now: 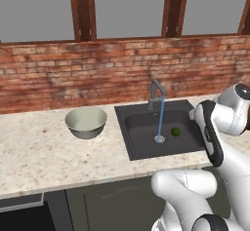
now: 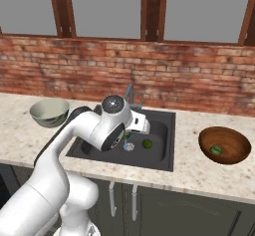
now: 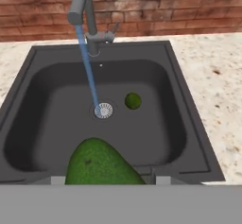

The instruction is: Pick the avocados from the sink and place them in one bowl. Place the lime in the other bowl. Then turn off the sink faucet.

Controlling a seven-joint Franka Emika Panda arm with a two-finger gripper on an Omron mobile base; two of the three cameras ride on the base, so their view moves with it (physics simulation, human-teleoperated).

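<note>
With the end effector (image 3: 105,180) closed on a dark green, bumpy avocado (image 3: 101,164) above the dark grey sink (image 3: 42,119), carry it level over the speckled stone worktop (image 2: 189,168) to the wooden brown bowl (image 2: 231,153), keeping clear of the slim metal faucet (image 3: 85,17).

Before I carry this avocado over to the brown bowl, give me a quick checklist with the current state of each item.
1. Avocado held by the gripper: ok, it sits right at the fingers, lifted above the sink floor.
2. Brown bowl ready: ok, one green fruit already inside, room left.
3. Lime out of the way: ok, resting near the drain.
4. Grey-green bowl free for the lime: ok.
5. Faucet off: not ok, water running.
6. Firmness of grip: cannot tell.
</note>
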